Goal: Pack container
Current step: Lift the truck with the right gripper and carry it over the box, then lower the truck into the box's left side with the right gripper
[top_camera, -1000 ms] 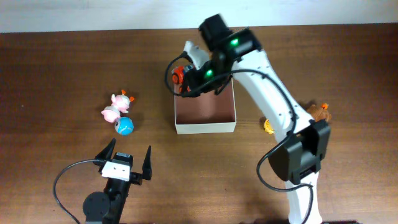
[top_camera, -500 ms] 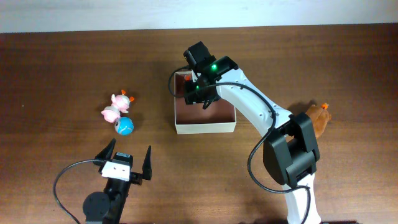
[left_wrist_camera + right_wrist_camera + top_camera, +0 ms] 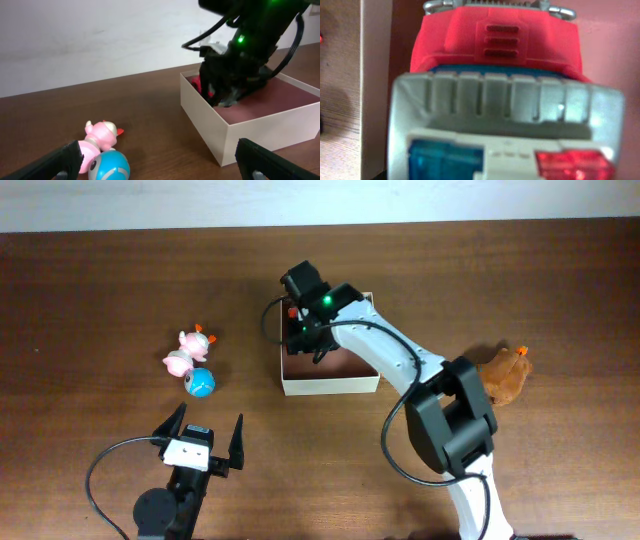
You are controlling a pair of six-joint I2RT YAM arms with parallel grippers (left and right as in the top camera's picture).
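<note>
The right gripper (image 3: pixel 298 330) pinches a red toy (image 3: pixel 495 45) in the far-left corner of the container (image 3: pixel 330 386), centred on the table (image 3: pixel 100 290). The left gripper (image 3: pixel 210 422) hovers near the front edge — jaws spread wide.

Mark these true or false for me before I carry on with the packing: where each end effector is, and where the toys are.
1. The left end effector is open and empty. True.
2. The blue ball is inside the container. False: the blue ball lies on the table beside the pink toy, on the left arm's side.
3. The right end effector is inside the container, gripping a red toy. True.
4. The brown plush toy is packed. False: the brown plush toy lies on the table, outside the container.
</note>
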